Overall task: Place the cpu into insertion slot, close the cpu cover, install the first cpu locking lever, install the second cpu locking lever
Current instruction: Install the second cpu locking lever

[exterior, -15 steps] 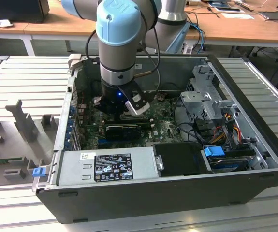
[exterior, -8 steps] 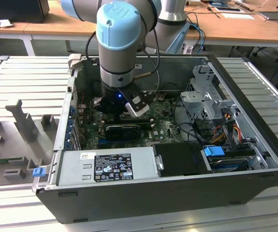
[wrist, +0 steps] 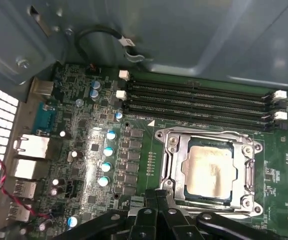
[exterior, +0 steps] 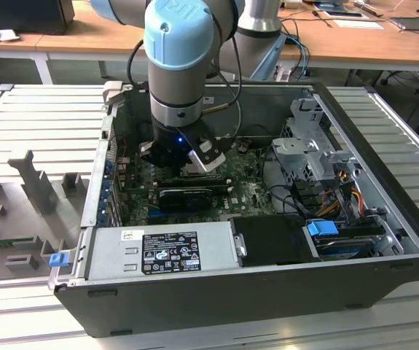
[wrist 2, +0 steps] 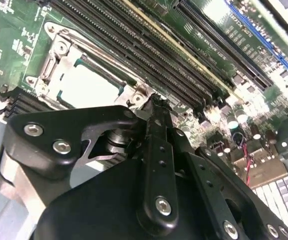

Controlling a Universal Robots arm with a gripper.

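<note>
While the arm reaches down into the open computer case (exterior: pixel 384 219) in the exterior view, the gripper (wrist 2: pixel 156 102) hangs low over the green motherboard (wrist: pixel 83 150), its black fingers drawn together to a narrow tip with nothing visibly held between them. Just beside that tip lies the insertion slot (wrist: pixel 209 172), and the cpu (wrist: pixel 207 167) already sits in it, its pale metal face showing through the window of the cpu cover (wrist: pixel 176 165), which lies flat over the socket. In the second wrist view the fingertips stand right at the socket's near corner, by the screw there, close enough that contact cannot be ruled out. The socket thus lies to one side of the fingers, beside the bank of long black memory slots (wrist: pixel 199 100), whose long axis runs parallel to the socket's far edge. Whether either locking lever is latched cannot be told from these views.
</note>
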